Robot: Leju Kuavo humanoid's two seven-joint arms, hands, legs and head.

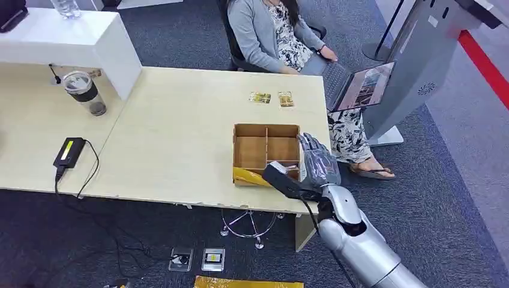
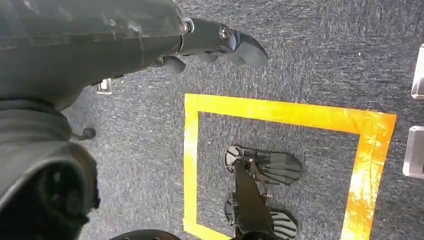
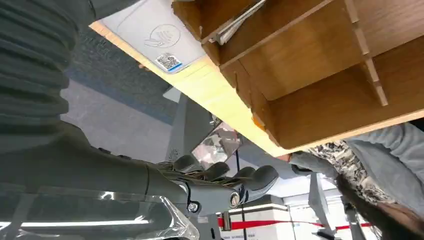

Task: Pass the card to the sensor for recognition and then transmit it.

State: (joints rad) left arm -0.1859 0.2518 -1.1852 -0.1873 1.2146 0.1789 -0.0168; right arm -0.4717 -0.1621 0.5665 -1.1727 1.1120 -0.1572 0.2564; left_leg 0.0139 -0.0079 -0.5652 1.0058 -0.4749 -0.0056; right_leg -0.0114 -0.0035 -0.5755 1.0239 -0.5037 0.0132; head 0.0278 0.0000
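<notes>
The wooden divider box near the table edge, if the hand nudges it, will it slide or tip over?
The wooden divider box looks low, wide and flat-bottomed, so it would probably slide rather than tip. Its thin panels and mostly empty compartments suggest it is light for its size. It sits close to the table edge by the right hand, so a push that way might send it off.
</notes>
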